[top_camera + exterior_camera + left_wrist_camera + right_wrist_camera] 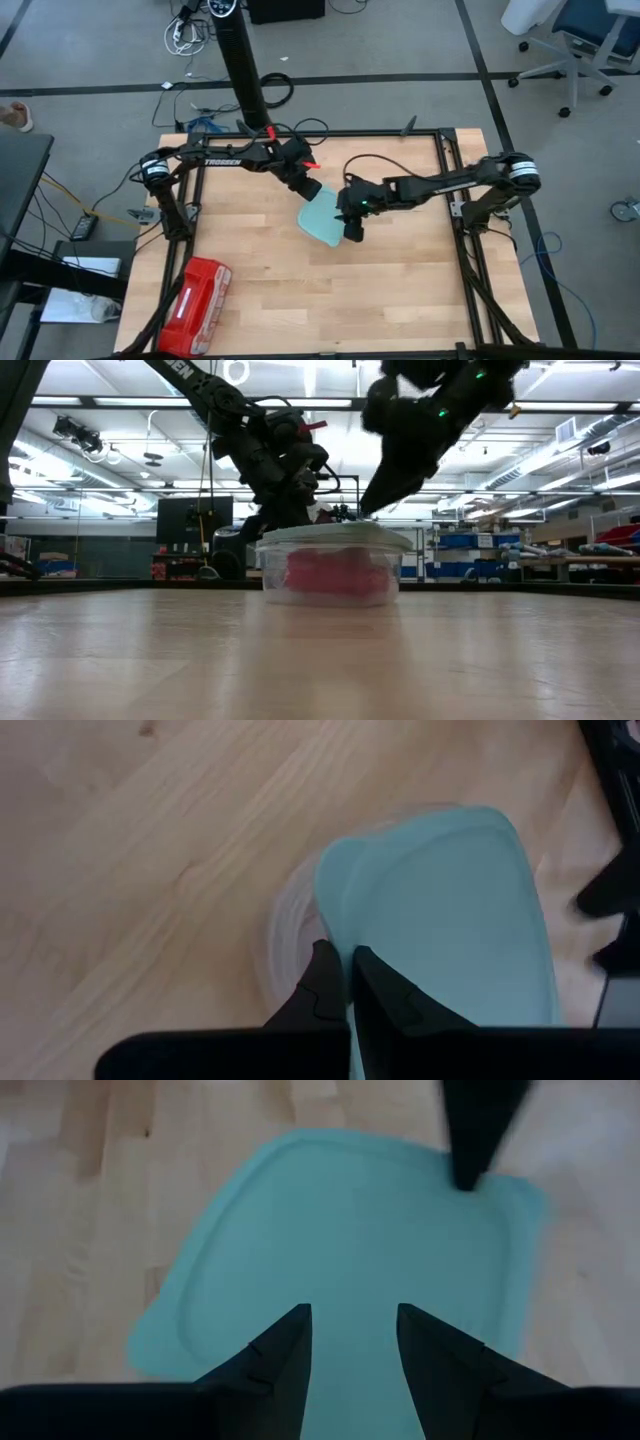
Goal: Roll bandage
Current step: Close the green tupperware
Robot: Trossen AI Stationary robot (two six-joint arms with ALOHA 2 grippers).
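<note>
A clear plastic container (330, 575) with a teal lid (322, 218) stands at the middle of the table. Through its wall I see a dusky pink-red mass, the bandage (335, 573), resting on the container's floor. My left gripper (308, 190) is at the lid's far left corner, shut on the lid's edge. My right gripper (352, 232) is open above the lid's right side, its fingers (290, 1342) pointing down over the teal surface (350, 1230). My left gripper pinches the lid's edge (348, 935) at the far left corner between its two fingers, slanting down from the table's far left. The lid lies over the container, whose clear rim (285, 935) shows beside it. My right gripper hangs over the lid; I cannot tell whether it touches it.
A glossy red plastic case (195, 305) lies at the table's near left corner. Bare wood (400, 300) spreads near and right of the container. A black frame (450, 170) runs along the table's edges.
</note>
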